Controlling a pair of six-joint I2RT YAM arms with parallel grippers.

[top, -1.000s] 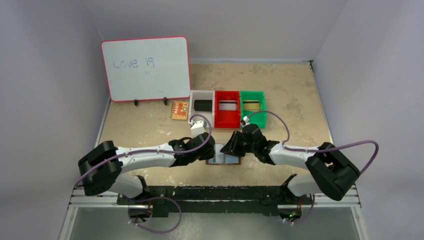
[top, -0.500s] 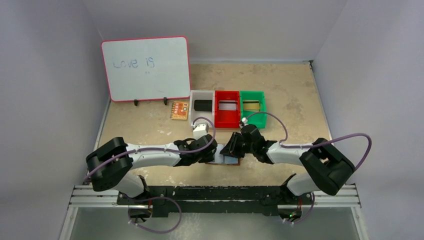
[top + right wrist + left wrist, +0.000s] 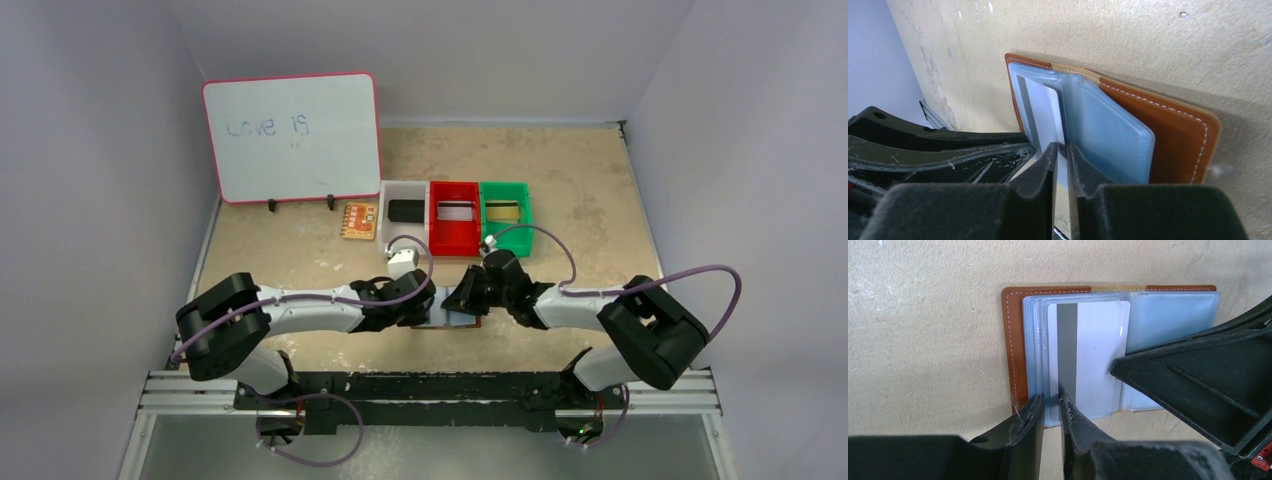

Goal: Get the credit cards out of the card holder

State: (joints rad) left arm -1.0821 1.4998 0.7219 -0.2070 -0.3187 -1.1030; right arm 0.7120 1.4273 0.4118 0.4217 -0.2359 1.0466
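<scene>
The brown card holder (image 3: 452, 322) lies open on the table between the two arms, its pale blue pocket sleeves (image 3: 1168, 315) facing up. A white credit card (image 3: 1098, 355) with a grey stripe sticks partly out of the left sleeves. My left gripper (image 3: 1052, 410) is closing on the near edge of those left sleeves. My right gripper (image 3: 1062, 152) is shut on the edge of the white credit card (image 3: 1048, 115), beside the blue sleeve stack (image 3: 1108, 135). From above, the left gripper (image 3: 425, 308) and right gripper (image 3: 458, 300) meet over the holder.
A white bin (image 3: 405, 185), a red bin (image 3: 453, 247) and a green bin (image 3: 506, 187) stand in a row behind the holder. An orange spiral notebook (image 3: 358, 220) lies left of them. A whiteboard (image 3: 292, 135) stands at the back left.
The right jaws have closed in on the card's edge. The left arm has reached a little further down, and both grippers sit tighter over the holder.
</scene>
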